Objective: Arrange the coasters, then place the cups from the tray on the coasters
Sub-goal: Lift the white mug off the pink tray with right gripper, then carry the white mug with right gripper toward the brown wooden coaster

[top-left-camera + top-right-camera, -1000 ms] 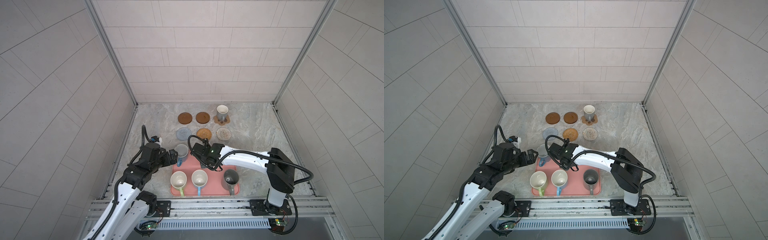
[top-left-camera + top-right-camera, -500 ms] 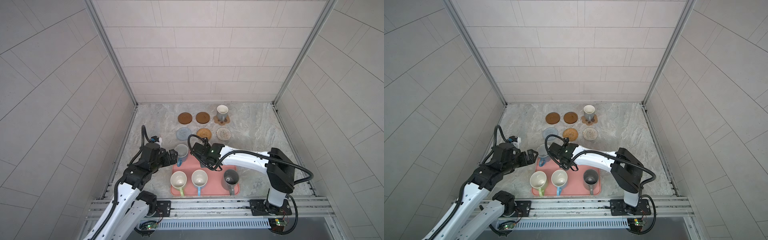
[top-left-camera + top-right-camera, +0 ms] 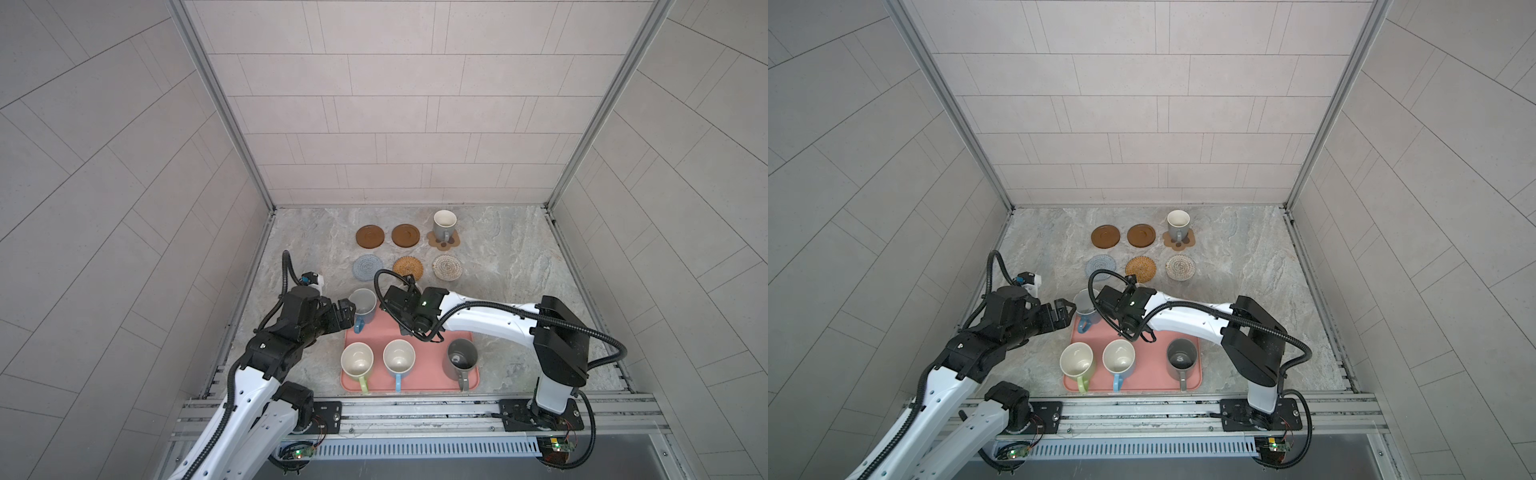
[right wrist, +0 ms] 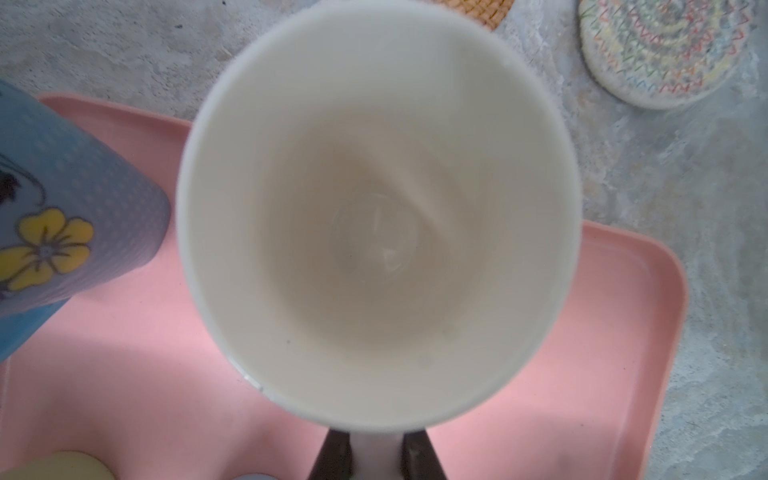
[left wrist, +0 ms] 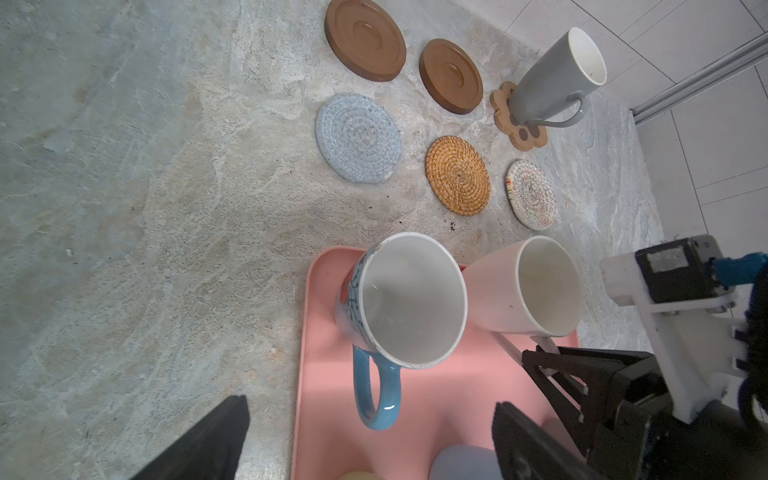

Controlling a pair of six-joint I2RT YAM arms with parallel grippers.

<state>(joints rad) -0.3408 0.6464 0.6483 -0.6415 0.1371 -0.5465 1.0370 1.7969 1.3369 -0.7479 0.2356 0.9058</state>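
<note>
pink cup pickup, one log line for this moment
right gripper: shut on pale pink cup handle, at tray | left gripper: open by blue cup handle | placed: grey cup on paw coaster

Right gripper point(image 4: 376, 459) nips a touch tighter

Its jaws have closed a hair more on the handle of the pale pink cup point(image 4: 374, 199). In both top views the wrist end of the right arm point(image 3: 478, 318) has edged slightly leftward and toward the front (a small shift, all within the last half second).
</note>
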